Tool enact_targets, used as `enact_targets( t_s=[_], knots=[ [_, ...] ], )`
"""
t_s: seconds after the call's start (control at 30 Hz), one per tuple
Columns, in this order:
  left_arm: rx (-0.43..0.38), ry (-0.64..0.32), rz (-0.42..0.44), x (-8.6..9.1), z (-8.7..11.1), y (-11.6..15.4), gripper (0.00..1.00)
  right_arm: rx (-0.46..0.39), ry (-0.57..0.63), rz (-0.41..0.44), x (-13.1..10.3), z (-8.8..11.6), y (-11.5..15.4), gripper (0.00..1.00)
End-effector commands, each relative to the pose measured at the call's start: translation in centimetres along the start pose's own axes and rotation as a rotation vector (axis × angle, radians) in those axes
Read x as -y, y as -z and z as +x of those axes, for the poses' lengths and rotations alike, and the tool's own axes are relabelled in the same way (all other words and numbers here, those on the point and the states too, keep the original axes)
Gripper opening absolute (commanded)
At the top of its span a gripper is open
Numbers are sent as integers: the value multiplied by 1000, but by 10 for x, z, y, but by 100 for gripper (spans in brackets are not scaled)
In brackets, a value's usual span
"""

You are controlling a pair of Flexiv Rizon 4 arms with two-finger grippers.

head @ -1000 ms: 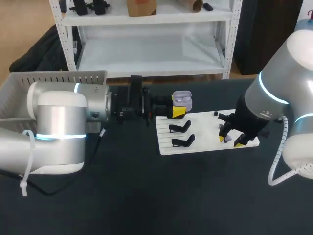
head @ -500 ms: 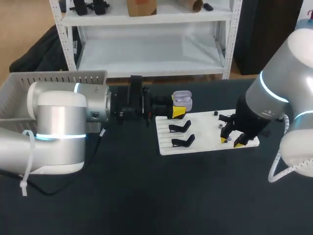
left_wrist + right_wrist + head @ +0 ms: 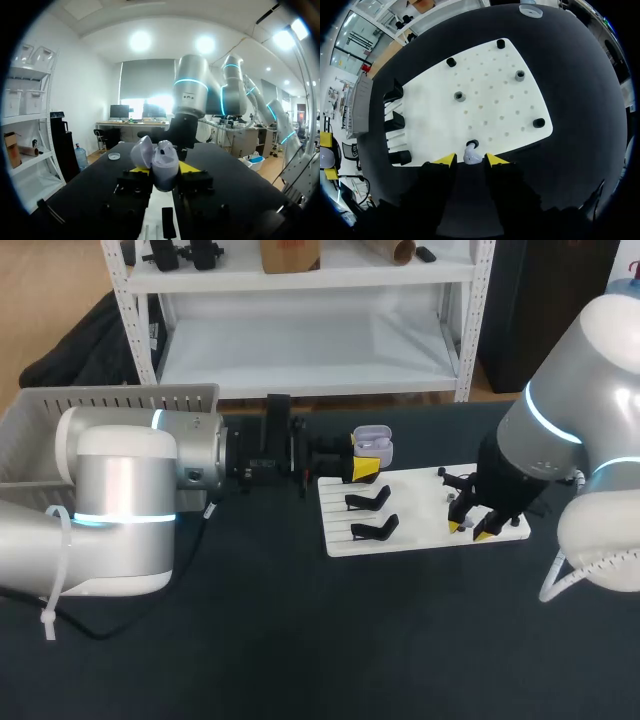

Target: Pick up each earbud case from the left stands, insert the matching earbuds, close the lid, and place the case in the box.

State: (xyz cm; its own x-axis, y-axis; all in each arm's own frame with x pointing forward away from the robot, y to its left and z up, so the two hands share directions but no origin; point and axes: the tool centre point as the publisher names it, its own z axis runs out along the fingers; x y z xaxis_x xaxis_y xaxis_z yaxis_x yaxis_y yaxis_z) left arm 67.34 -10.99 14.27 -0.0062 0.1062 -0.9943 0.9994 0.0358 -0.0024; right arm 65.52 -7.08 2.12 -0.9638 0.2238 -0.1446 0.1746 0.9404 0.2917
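The earbud (image 3: 472, 156) stands at the near edge of the board (image 3: 490, 100), between the right pincer's (image 3: 470, 160) spread fingers and seemingly untouched. Centre on it, close gently, then lift straight up. The open case (image 3: 163, 167) is clenched in the left pincer (image 3: 164, 172), above the board's stand side. No writing is legible.

This is a robotics laboratory workstation. Evidence: my left arm (image 3: 125, 490) and my right arm (image 3: 570, 410), both industrial-type with lit cyan rings at the joints, stand over one desk (image 3: 300, 640) covered in black. On the desk lies a white perforated fixture plate (image 3: 415, 502) carrying black stands (image 3: 368, 500) and small round sockets (image 3: 459, 96) at set positions. A grey slatted crate (image 3: 120, 398) sits at the desk's far left corner.
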Motion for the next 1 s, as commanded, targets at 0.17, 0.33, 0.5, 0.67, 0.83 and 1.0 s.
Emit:
enact_targets(
  t_s=[0.17, 0.33, 0.5, 0.67, 0.83, 1.0],
  knots=[
    [2, -1, -4, 1, 0, -1, 0, -10, 3, 5, -2, -5, -2, 29],
    [2, -1, -4, 1, 0, -1, 0, -12, 3, 11, -2, -6, -2, 28],
    [2, -1, -4, 1, 0, -1, 0, -13, 0, 17, 0, -6, -2, 29],
    [2, -1, -4, 1, 0, -1, 0, -16, -3, 23, 2, -5, -1, 28],
    [2, -1, -4, 1, 0, -1, 0, -18, -5, 24, 3, -4, -1, 20],
    [2, -1, -4, 1, 0, -1, 0, -19, -3, 26, 1, -4, -3, 0]
  ],
)
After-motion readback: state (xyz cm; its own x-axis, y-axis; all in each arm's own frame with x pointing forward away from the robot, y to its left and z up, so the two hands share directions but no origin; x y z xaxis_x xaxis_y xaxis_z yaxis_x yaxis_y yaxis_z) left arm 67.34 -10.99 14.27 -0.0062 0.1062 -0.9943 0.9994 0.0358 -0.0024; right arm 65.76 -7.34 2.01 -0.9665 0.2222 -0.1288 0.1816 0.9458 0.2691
